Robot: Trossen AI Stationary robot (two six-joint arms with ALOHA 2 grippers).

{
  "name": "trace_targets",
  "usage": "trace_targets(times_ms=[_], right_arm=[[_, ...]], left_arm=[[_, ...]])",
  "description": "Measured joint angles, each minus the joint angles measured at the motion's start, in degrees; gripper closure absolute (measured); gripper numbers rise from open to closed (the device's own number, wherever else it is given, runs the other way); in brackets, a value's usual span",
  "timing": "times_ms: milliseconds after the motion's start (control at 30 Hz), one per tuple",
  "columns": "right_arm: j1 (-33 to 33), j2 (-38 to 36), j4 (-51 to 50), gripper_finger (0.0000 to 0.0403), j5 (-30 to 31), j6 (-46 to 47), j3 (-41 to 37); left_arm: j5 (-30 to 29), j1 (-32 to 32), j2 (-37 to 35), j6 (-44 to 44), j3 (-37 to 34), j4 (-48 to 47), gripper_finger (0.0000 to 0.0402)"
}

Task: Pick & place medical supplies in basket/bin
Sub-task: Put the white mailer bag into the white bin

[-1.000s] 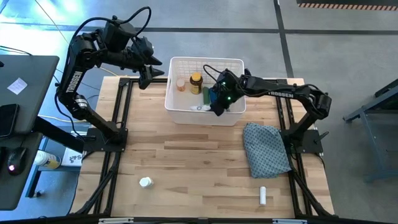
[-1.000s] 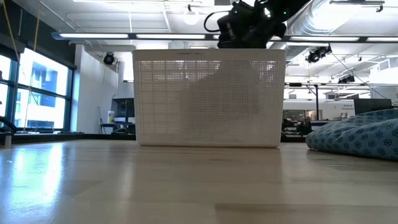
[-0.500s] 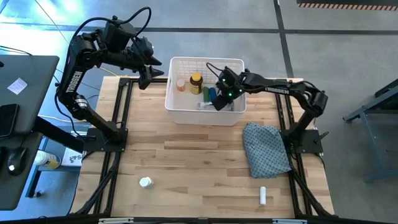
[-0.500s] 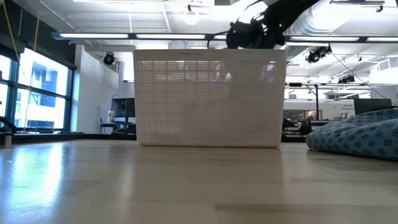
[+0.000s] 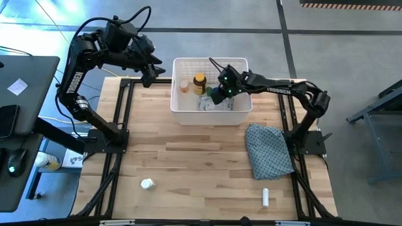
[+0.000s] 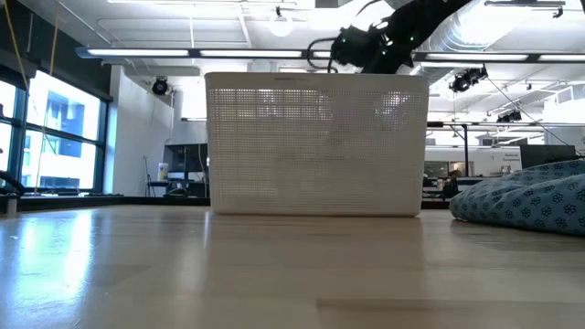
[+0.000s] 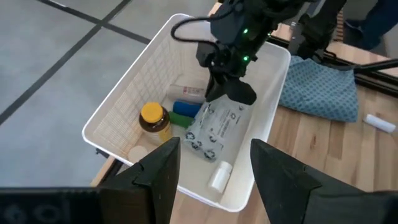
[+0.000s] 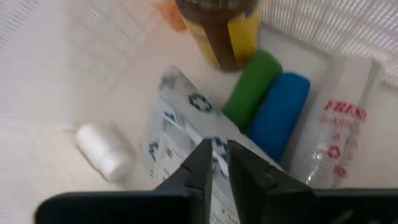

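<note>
My right gripper point(image 5: 218, 95), fingers nearly pinched and empty above the packet point(image 7: 214, 127) inside the bin point(image 5: 178, 115), should stay in there and move left and a little toward the front.

In the low view, the bin's point(image 6: 317, 146) lattice wall hides its contents. The crinkly packet point(image 8: 186, 146) runs off the right wrist view at 6 o'clock behind the right gripper's fingers point(image 8: 200, 163); its print is blurred, illegible.

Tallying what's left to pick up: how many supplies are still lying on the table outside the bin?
2: a white bottle near the front left of the table, and a white tube at the front right, in front of the cloth.
</note>
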Motion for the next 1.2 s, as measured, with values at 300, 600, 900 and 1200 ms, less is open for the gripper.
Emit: trace_targets(times_ms=[300, 600, 900, 1200], right_arm=[[0.7, -0.8, -4.1, 0.0328, 1.0, -1.8, 0.0], [1.4, 0.0, 15.4, 0.0329, 4.0, -5.7, 0.1], [2.3, 9.9, 17.1, 0.0330, -2.1, 8.0, 0.0], [4.7, 11.8, 10.1, 0.0330, 0.4, 9.0, 0.2]], left_arm=[[-0.8, 0.0, 0.4, -0.8, 0.0, 1.6, 0.0175], [-0.8, 0.0, 0.3, -0.6, 0.0, 1.3, 0.0175], [-0.7, 0.0, 0.3, 1.6, 0.0, 1.3, 0.0175], [-0.7, 0.0, 0.4, 2.6, 0.0, -0.7, 0.0175]])
